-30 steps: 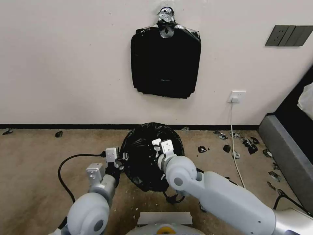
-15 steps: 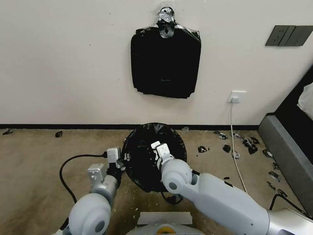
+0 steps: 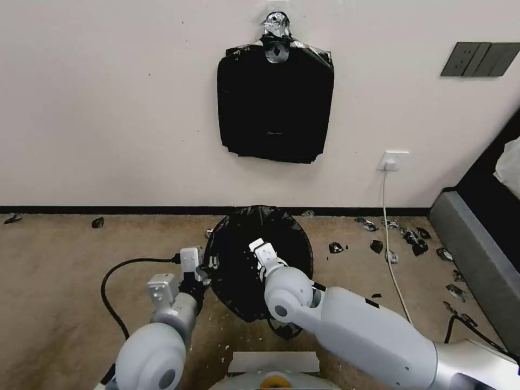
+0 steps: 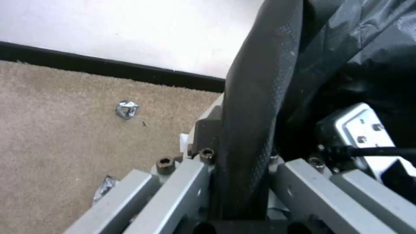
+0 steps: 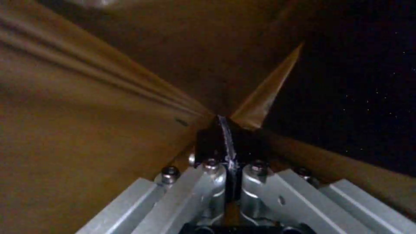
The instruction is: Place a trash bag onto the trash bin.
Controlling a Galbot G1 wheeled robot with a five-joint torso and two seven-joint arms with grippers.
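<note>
Your left gripper (image 3: 208, 266) is clenching the trash bag (image 3: 238, 271) at its left edge. Your right gripper (image 5: 227, 143) is pinching film inside it.

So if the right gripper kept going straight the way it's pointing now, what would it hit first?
Probably the trash bag itself. The right gripper sits inside it, pinched shut on a fold, with bag film stretched straight ahead. The far wall of the trash bin would likely lie behind that film, though depth is unclear.
</note>
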